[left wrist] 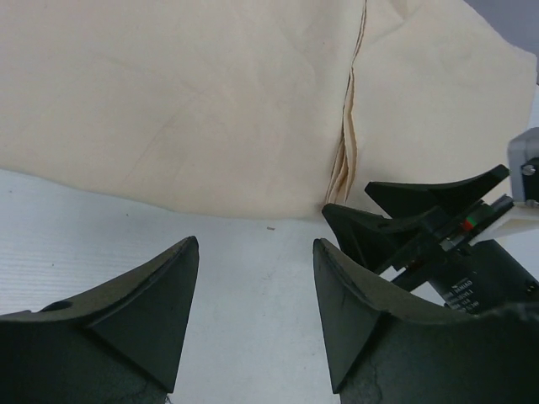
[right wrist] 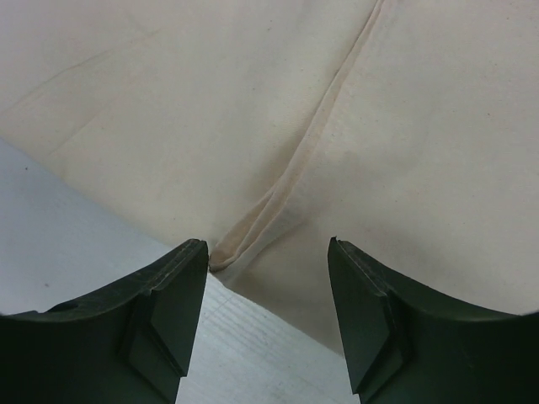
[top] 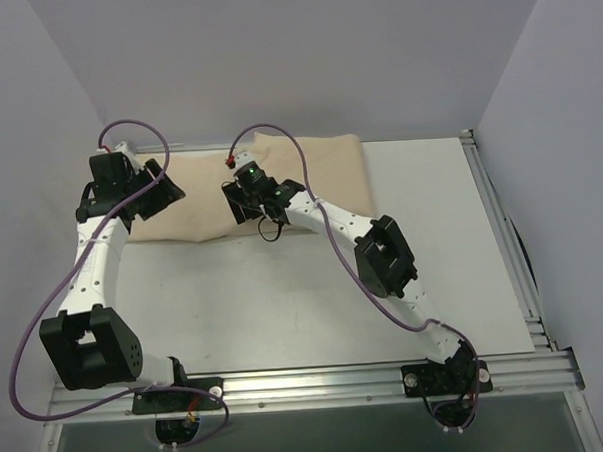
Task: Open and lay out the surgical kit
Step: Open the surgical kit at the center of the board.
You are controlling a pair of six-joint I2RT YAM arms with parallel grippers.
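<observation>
Left end effector (left wrist: 255, 242) and right end effector (right wrist: 268, 242) gape apart by cloth wrap (top: 200, 200)

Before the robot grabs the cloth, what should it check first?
1. Left fingers open and empty: ok.
2. Right fingers open and empty: ok.
3. Right fingers straddle the fold edge of the cloth wrap: ok.
4. The two sets of fingers not touching each other: ok.
5. Cloth wrap opened: not ok, flap folded over.
6. Tray and tools in view: not ok, only cloth shows.
</observation>
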